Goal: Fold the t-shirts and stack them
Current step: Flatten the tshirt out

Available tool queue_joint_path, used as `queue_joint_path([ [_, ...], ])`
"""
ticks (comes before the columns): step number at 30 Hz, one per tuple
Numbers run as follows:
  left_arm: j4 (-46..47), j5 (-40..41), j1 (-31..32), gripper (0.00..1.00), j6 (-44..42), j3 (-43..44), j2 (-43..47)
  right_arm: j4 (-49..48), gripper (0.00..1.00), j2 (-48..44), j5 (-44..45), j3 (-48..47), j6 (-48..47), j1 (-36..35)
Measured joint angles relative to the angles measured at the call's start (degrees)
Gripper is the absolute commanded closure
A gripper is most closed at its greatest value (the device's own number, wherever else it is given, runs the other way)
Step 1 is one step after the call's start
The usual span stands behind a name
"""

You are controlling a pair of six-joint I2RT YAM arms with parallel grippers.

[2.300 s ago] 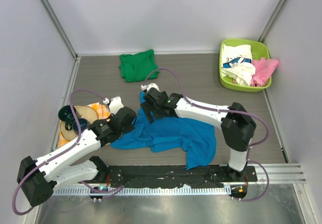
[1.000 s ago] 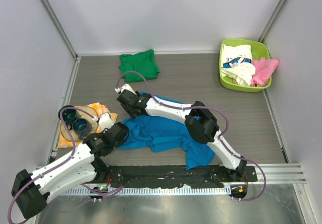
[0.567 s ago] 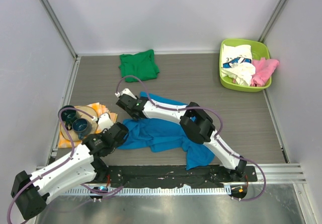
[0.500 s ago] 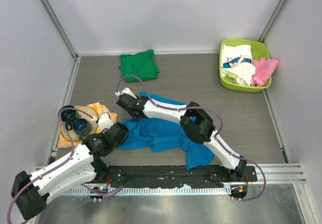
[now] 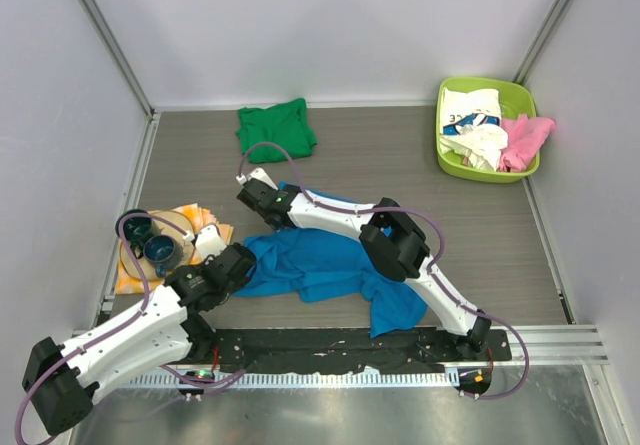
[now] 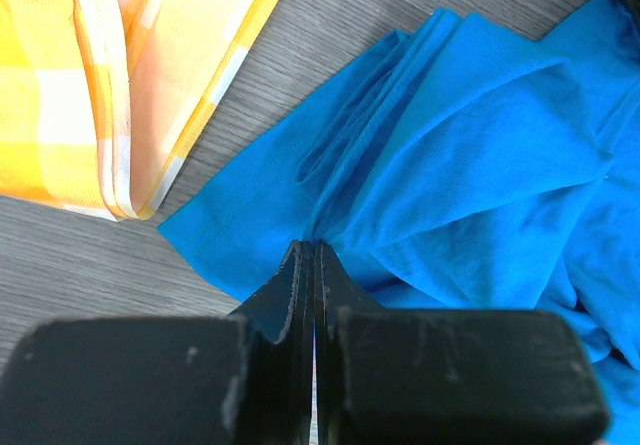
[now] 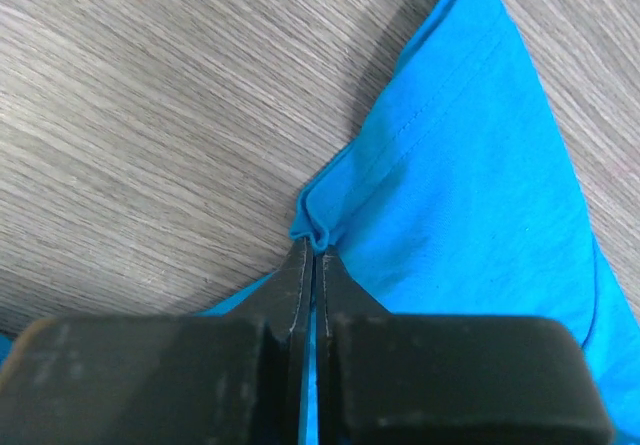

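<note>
I had the left gripper (image 6: pixel 312 249) clamped on a fold of the blue shirt (image 5: pixel 325 265) near the checked cloth (image 6: pixel 140 95), and the right gripper (image 7: pixel 312 243) pinching its hem. The shirt lay crumpled on the table (image 5: pixel 400 160), with the green shirt (image 5: pixel 276 129) farther back.

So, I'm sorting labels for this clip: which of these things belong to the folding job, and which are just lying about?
Job: blue shirt, pinched by the left gripper and the right gripper; green shirt; white shirt and pink shirt in the tub.
Lying about: checked cloth, two dark cups, the tub itself.
</note>
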State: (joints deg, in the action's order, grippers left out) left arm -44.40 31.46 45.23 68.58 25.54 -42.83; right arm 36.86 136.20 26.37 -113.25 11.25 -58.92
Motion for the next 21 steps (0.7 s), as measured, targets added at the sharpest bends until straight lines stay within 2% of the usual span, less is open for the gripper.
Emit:
queue_joint_path([
  [10, 0.0, 0.0, 0.0, 1.00, -0.2, 0.1, -0.2, -0.2, 0.99, -0.4, 2.0, 0.8, 0.1, 0.0],
  [14, -0.1, 0.0, 0.0, 1.00, -1.3, 1.5, -1.3, 0.0, 0.99, -3.9, 4.5, 4.0, 0.0, 0.2],
  [17, 0.0, 0.1, 0.0, 1.00, -3.1, 4.6, -3.6, 0.4, 0.99, -10.8, 7.2, 8.2, -0.1, 0.9],
  [21, 0.3, 0.5, 0.0, 1.00, -6.1, 10.6, -6.9, 0.2, 0.99, -26.2, 10.7, 15.8, 0.6, 3.9],
])
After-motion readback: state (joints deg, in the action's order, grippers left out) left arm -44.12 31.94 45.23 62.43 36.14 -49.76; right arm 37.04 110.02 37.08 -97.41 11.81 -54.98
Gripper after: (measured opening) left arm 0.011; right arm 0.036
